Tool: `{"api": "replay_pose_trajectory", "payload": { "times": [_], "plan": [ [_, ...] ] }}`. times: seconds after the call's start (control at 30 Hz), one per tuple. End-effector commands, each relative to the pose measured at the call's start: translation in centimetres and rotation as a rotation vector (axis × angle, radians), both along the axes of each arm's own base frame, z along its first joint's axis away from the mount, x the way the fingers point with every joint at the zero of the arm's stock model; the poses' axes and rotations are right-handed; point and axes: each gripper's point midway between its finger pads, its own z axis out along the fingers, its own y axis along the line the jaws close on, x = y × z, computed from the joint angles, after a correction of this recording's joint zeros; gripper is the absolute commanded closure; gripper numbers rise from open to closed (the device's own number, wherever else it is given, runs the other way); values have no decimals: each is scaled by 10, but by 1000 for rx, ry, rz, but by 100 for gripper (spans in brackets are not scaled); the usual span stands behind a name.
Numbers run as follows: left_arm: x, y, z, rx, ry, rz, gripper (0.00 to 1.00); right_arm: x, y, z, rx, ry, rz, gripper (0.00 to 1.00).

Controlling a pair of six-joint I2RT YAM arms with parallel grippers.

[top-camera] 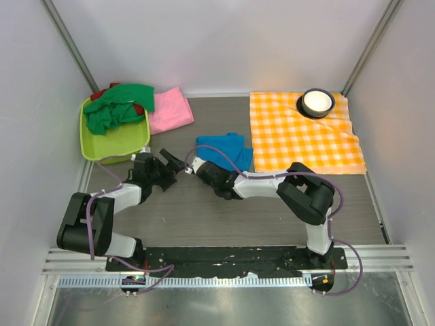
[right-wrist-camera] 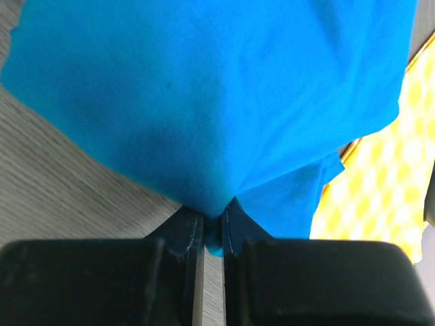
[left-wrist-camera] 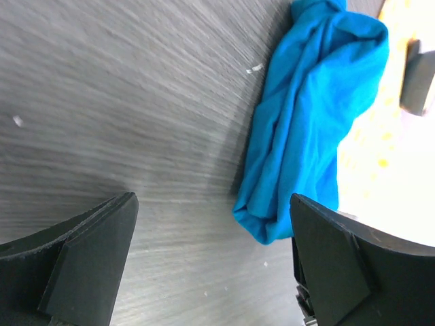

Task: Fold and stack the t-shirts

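Observation:
A crumpled bright blue t-shirt [top-camera: 224, 149] lies mid-table, just left of the checked cloth. My right gripper [top-camera: 194, 165] is at its left edge, shut on a pinch of the blue cloth [right-wrist-camera: 204, 102]; the right wrist view shows the fabric caught between the jaws of that gripper [right-wrist-camera: 212, 219]. Close to the left, my left gripper [top-camera: 177, 164] stands open and empty, with the blue t-shirt [left-wrist-camera: 312, 115] beyond its right finger [left-wrist-camera: 340, 258]. A pink t-shirt [top-camera: 170, 110] lies at the back. A green t-shirt [top-camera: 119, 105] and a red one [top-camera: 100, 94] sit in the bin.
A lime-green bin [top-camera: 109, 146] stands at the back left. An orange-and-white checked cloth [top-camera: 302, 136] covers the back right, with a dark bowl [top-camera: 317, 102] on its far edge. White walls close in the table on three sides.

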Motion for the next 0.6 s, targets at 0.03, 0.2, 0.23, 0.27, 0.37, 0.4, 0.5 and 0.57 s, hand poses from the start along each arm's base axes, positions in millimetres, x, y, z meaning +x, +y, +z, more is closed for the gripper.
{"api": "replay_pose_trajectory", "payload": {
  "times": [0.03, 0.2, 0.23, 0.27, 0.37, 0.4, 0.5, 0.57],
  "plan": [
    [-18, -34, 12, -232, 3, -85, 0, 0, 9, 51, 121, -28, -10, 99],
    [-19, -50, 10, -316, 10, -114, 0, -1, 15, 74, 122, -54, 10, 99],
    [-21, -50, 8, -328, 13, -110, 0, -1, 18, 81, 132, -62, 15, 99],
    [-21, -51, 8, -345, 11, -107, 0, -2, 18, 83, 132, -61, 16, 99],
    [-17, -54, 5, -396, 7, -95, 0, -6, 19, 92, 134, -75, 22, 99],
    [-12, -56, 11, -425, -12, -91, 0, -6, 18, 93, 129, -79, 21, 99],
    [-7, -59, 5, -472, -21, -78, 0, -11, 18, 97, 126, -79, 28, 99],
    [-2, -61, 7, -532, -45, -65, 0, -15, 18, 98, 123, -78, 34, 99]
  ]
}}
